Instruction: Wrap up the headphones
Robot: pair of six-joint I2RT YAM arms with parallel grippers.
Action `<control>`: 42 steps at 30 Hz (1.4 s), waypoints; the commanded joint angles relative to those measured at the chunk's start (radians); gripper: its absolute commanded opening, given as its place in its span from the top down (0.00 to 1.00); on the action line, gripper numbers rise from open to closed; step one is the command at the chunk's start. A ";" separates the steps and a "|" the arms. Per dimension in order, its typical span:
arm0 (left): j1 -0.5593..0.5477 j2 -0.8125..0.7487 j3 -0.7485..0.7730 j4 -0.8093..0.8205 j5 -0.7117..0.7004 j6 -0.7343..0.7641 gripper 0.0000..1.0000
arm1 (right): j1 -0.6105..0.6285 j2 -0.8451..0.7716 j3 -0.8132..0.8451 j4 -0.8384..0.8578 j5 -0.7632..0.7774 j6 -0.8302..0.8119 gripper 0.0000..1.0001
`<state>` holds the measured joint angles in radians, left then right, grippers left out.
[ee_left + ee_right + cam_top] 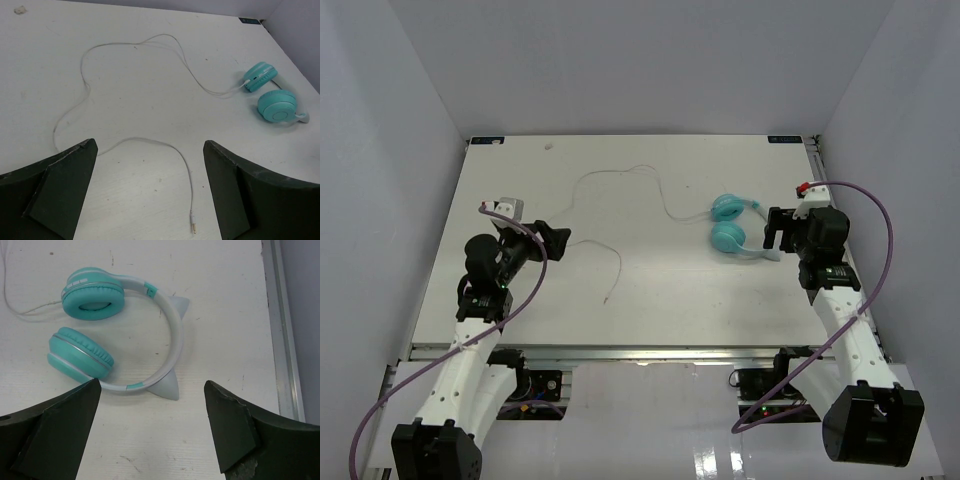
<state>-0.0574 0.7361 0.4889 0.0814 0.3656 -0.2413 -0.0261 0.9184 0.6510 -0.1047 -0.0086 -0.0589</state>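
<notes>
As left gripper (560,242) and right gripper (772,232) gape wide and empty, teal headphones (730,226) lie on the table (670,295). Whitish cord (620,174) sprawls loose.

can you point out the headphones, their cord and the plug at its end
headphones (80,357), right wrist view, on the lower earcup's cushion
cord (137,139), left wrist view, on the top of its near arc
plug (192,220), left wrist view, on its white sleeve

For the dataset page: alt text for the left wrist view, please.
Teal headphones lie at right on a white table, their thin cord looping left across it and ending in a plug near the camera. The left gripper shows two dark fingers wide open in the foreground, holding nothing, the cord seen between them.
</notes>
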 commanded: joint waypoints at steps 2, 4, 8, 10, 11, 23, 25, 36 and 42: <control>-0.002 0.028 0.047 -0.021 0.085 -0.019 0.02 | -0.003 -0.040 0.035 0.022 -0.064 -0.082 0.10; -0.002 0.030 0.049 -0.023 0.094 -0.019 0.02 | -0.003 -0.037 0.043 0.000 -0.171 -0.200 0.10; -0.002 0.021 0.047 -0.023 0.094 -0.018 0.02 | 0.001 0.007 0.112 -0.224 -0.499 -0.579 0.10; -0.002 0.021 0.046 -0.022 0.094 -0.018 0.02 | 0.010 0.057 0.155 -0.296 -0.510 -0.614 0.10; -0.002 0.023 0.046 -0.022 0.096 -0.018 0.02 | 0.012 0.080 0.176 -0.301 -0.468 -0.589 0.10; -0.002 0.030 0.051 -0.030 0.110 -0.014 0.02 | -0.179 0.558 0.434 -0.263 -0.306 0.004 0.35; -0.002 0.034 0.053 -0.030 0.116 -0.013 0.02 | -0.179 0.585 0.424 -0.241 -0.248 0.040 0.36; -0.002 0.046 0.054 -0.026 0.141 -0.018 0.02 | -0.178 0.902 0.571 -0.196 -0.214 -0.006 0.50; -0.002 0.045 0.053 -0.025 0.148 -0.014 0.02 | -0.176 1.025 0.680 -0.239 -0.279 -0.193 0.46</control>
<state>-0.0570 0.7864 0.5060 0.0552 0.4883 -0.2558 -0.2070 1.9042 1.2425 -0.3384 -0.2474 -0.1176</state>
